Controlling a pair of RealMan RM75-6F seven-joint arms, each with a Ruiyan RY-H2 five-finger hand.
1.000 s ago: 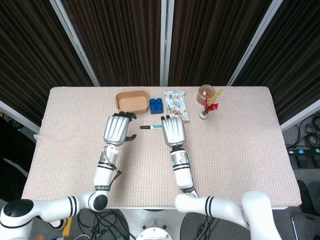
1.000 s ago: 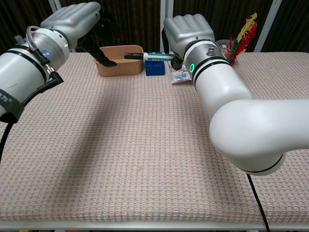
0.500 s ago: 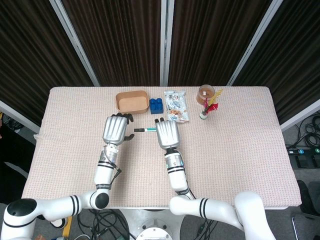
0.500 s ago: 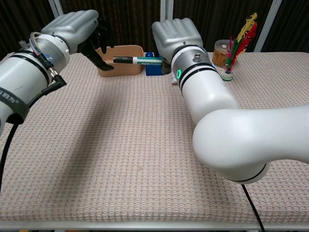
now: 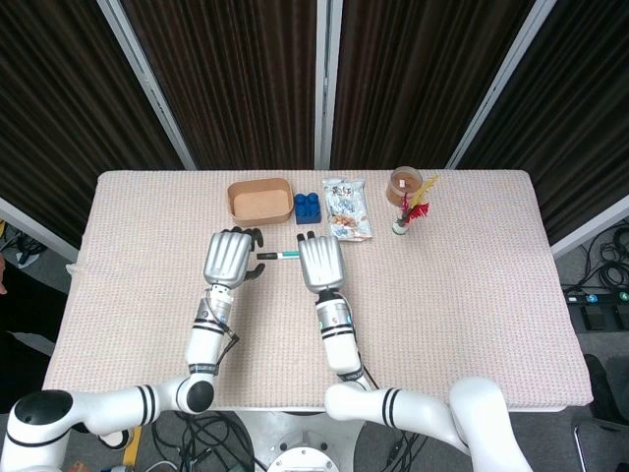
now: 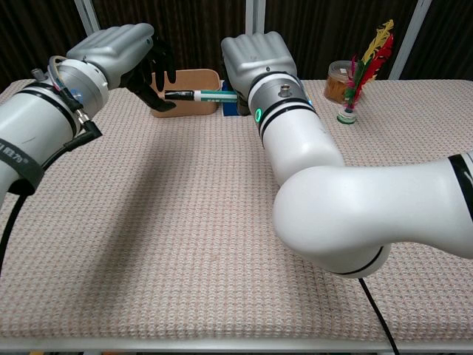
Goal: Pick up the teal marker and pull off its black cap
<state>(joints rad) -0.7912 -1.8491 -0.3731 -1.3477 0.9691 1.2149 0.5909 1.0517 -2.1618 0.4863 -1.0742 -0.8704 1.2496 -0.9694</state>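
Observation:
My right hand (image 5: 319,264) (image 6: 251,55) grips the teal marker (image 5: 286,255) (image 6: 211,95) and holds it level above the table, its black cap (image 5: 263,255) (image 6: 177,95) pointing toward my left hand. My left hand (image 5: 228,258) (image 6: 122,52) hovers just beside it with dark fingers (image 6: 158,65) spread. The tip of the cap sits between the thumb and the fingers, and no finger plainly closes on it. The marker's rear end is hidden inside my right hand.
Along the table's far side stand a brown oval box (image 5: 260,199) (image 6: 188,103), a blue block (image 5: 307,206), a snack packet (image 5: 346,206), a brown jar (image 5: 404,184) (image 6: 339,80) and a red-and-yellow feather shuttlecock (image 5: 413,208) (image 6: 362,66).
My right hand has carried the marker leftward, so the cap now reaches my left hand's fingers. The left hand has barely moved.

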